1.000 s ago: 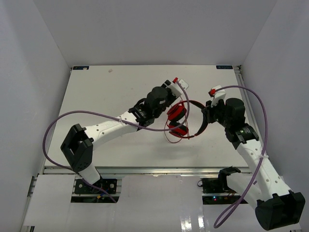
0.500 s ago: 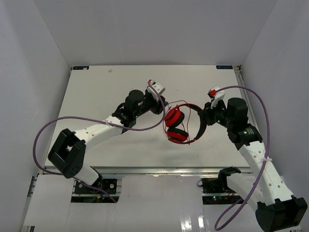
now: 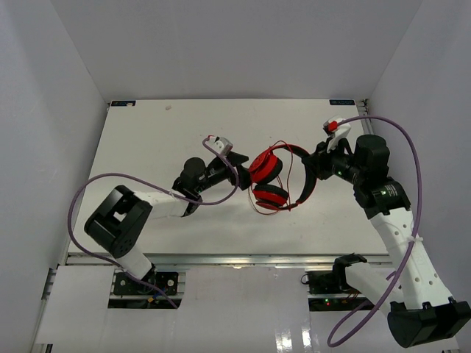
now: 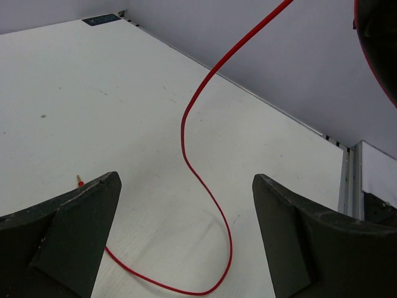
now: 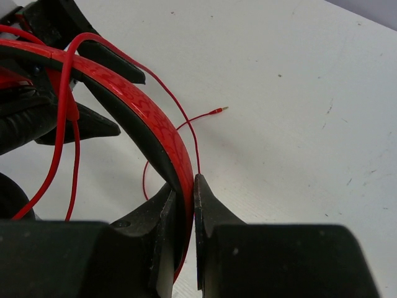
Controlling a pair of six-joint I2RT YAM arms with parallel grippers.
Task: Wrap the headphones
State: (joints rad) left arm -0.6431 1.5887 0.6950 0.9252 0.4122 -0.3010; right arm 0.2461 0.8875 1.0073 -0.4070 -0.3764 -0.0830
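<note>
1. Currently the right gripper (image 5: 185,186) has its jaws pressed together on the headband (image 5: 155,118) of the headphones (image 3: 274,180), pinching the red band edge-on.
2. The left gripper (image 4: 186,179) is spread wide and pinches nothing. The cable (image 4: 193,161) passes below the gap between its 2 fingers and touches neither.
3. The headphones sit between the 2 grippers near the middle of the table (image 3: 147,147). The earcups are toward the left gripper, and the band arcs across to the right gripper.
4. From the earcup (image 4: 378,43) the loose cable drops to the table, bends beneath the left gripper and ends at the plug (image 4: 79,181), just beside the left finger.
5. The left arm is judged nearer the loose cable. The cable's long axis runs through the open jaws, so a forward reach should straddle it.
6. The side walls (image 3: 51,110) stand well apart from both grippers, leaving open room for winding.
</note>
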